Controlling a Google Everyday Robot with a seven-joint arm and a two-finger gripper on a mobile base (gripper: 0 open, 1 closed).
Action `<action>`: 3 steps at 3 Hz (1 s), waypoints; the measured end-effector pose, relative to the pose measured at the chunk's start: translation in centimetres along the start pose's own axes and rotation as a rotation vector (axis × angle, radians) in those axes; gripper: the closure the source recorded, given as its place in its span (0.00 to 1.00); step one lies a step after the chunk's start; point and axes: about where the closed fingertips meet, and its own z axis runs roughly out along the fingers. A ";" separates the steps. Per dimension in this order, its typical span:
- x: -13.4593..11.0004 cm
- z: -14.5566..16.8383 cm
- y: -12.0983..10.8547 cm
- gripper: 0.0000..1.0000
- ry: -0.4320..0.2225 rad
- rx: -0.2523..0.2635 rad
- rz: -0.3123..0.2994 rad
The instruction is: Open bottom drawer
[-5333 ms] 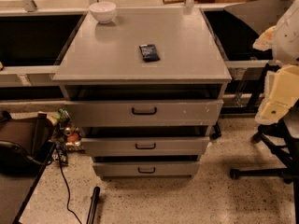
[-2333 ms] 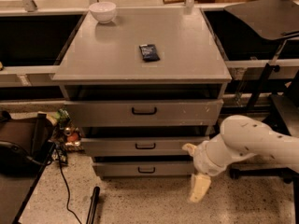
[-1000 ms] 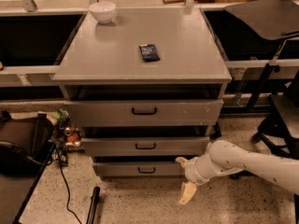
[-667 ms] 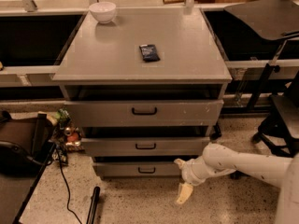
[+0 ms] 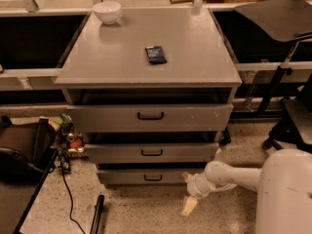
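Observation:
The bottom drawer [image 5: 151, 176] is the lowest, narrowest grey front of the cabinet, with a small black loop handle [image 5: 152, 178]. It sits shut under the middle drawer [image 5: 151, 152] and the tall top drawer [image 5: 150, 117]. My white arm reaches in from the lower right. My gripper [image 5: 188, 204] hangs low near the floor, by the bottom drawer's right end and to the right of its handle. It is not touching the handle.
A white bowl [image 5: 107, 11] and a small dark packet [image 5: 156, 54] lie on the cabinet top. A black chair [image 5: 287, 101] stands at the right. A dark bag [image 5: 22, 150] and a cable [image 5: 66, 189] lie at the left. A black rod [image 5: 96, 213] lies on the floor.
My arm came in from the right and dropped low. Over the last second the gripper shifted slightly left, closer to the bottom drawer's right end. The drawers have not moved.

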 end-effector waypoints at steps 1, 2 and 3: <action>1.2 2.8 -1.5 0.00 0.009 0.025 0.003; 1.7 4.6 -3.5 0.00 0.028 0.059 -0.012; 2.0 5.7 -5.8 0.00 0.031 0.091 -0.023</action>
